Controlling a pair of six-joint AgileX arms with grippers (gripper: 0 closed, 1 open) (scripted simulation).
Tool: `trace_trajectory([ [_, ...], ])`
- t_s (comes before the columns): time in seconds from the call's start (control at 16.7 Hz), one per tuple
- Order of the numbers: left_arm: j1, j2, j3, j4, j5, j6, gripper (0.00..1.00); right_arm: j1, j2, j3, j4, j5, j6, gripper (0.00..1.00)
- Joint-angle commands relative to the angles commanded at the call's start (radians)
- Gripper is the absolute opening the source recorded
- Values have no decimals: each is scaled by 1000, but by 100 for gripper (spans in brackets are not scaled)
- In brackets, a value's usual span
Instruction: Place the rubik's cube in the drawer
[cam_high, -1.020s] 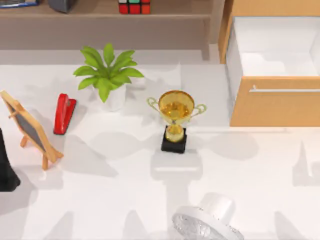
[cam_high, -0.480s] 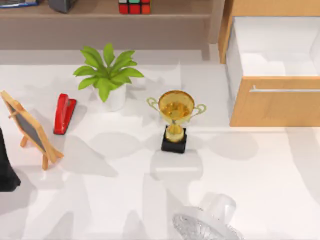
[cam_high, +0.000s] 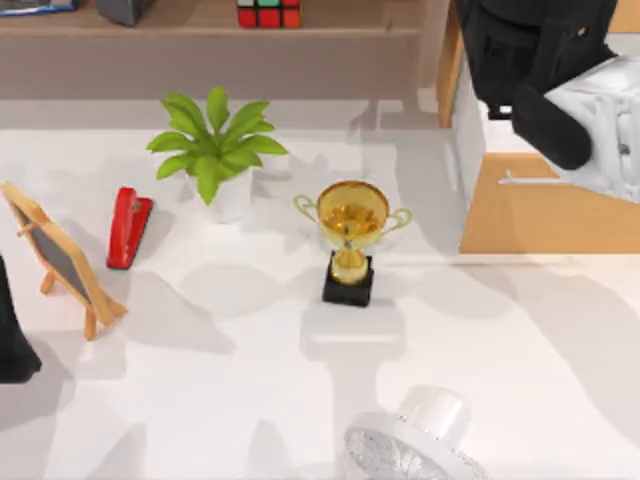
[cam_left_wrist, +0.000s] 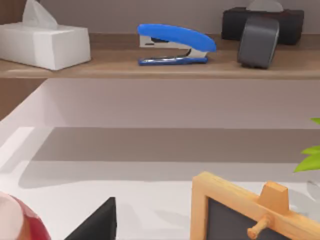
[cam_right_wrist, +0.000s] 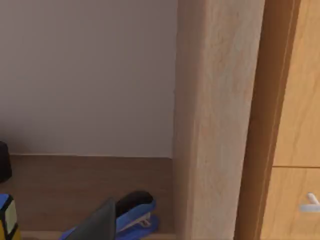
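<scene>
Rubik's cube (cam_high: 268, 13) sits on the brown shelf (cam_high: 200, 45) at the back of the bench (cam_high: 250, 380), well left of the drawer (cam_high: 545, 215), which stands pulled open at the top view's right with its silver handle bar (cam_high: 525, 180) facing forward. Right arm (cam_high: 540, 60) hangs over the open drawer; cannot tell how its gripper is set. Left arm (cam_high: 12, 340) idle at the bench's left edge; gripper state likewise cannot be told. Handling estimate: the cube should be light and rigid, with flat glossy sticker faces that may slip. Best hold looks like two opposite flat faces, squarely centred, not across corners. Nearest shelf neighbour is a dark object (cam_high: 122, 10) to the cube's left. Trophy (cam_high: 352, 240) and plant (cam_high: 215, 150) stand between shelf and bench front.
</scene>
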Motion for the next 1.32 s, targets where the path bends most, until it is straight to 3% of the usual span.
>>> trace_trajectory([
  [0.3,0,0,0,0,0,0,100,144,430,309,121,151,3,100],
  [0.6,0,0,0,0,0,0,100,218,661,485,190,236,4,100],
  [1.02,0,0,0,0,0,0,100,220,683,501,193,241,5,100],
  [1.32,0,0,0,0,0,0,100,192,755,639,134,211,2,100],
])
